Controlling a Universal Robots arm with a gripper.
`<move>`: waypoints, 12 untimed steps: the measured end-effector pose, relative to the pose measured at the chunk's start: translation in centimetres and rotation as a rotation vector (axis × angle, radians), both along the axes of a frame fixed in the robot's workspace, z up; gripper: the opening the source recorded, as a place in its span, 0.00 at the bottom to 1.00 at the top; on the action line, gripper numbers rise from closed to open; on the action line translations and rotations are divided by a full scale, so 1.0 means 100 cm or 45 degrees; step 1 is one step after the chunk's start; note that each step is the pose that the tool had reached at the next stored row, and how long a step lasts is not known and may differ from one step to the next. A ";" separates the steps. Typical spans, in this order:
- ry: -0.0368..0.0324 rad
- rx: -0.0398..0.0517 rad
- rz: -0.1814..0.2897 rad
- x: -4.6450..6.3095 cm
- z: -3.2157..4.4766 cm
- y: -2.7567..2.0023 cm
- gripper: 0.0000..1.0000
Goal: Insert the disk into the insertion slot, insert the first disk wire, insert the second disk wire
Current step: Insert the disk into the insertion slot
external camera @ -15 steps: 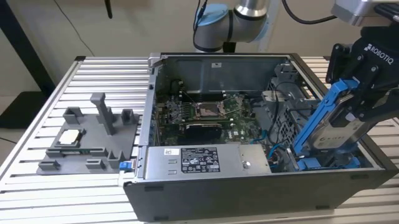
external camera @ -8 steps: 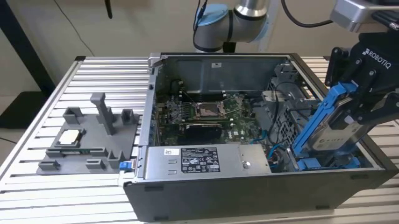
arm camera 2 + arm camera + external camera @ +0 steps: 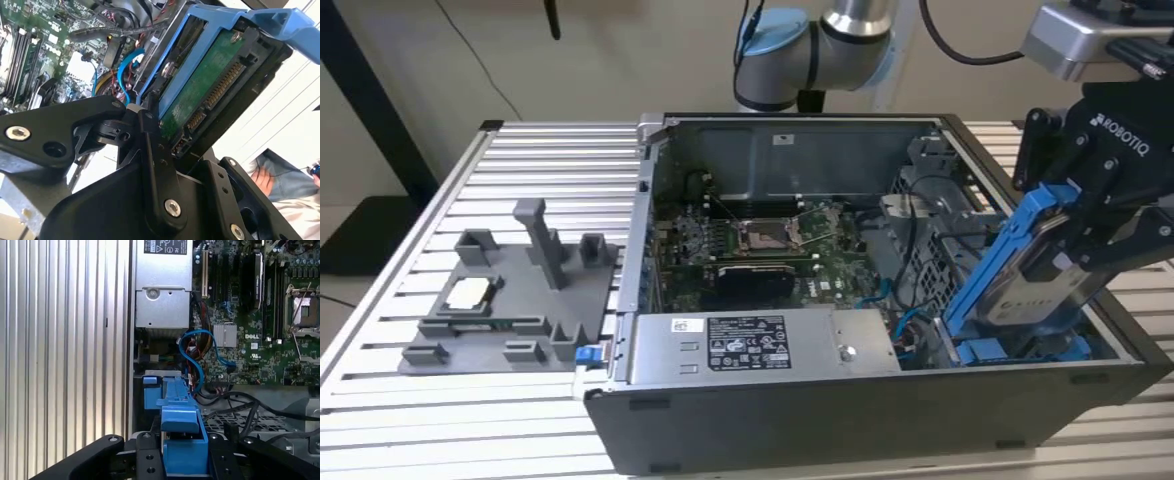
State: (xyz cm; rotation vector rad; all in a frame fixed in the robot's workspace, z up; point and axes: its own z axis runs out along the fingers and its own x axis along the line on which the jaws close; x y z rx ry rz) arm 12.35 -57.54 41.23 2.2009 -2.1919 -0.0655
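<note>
Disk [image 3: 1021, 270] tilted above the insertion slot [image 3: 1027, 350], lower end kinda hard to see
The gripper [image 3: 1083, 235] has its fingers [image 3: 152, 150] clamped tight on the disk's blue carrier, covering only the upper part of the label. The disk leans steeply inside the open computer case [image 3: 854, 425]; can't tell if its lower end touches the slot. Blue cables [image 3: 121, 75] sit nearby.

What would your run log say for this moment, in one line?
gripper: shut on silver-grey hard disk in blue plastic carrier | disk: tilted, lower end at dark metal insertion slot | disk connector: bare, no wire
</note>
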 end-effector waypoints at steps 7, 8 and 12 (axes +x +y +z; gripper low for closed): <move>0.0000 0.001 0.000 0.001 -0.0069 0.0024 0.33; 0.0000 0.001 0.000 0.001 -0.0080 0.0026 0.33; 0.0000 0.003 0.000 0.002 -0.0143 0.0028 0.33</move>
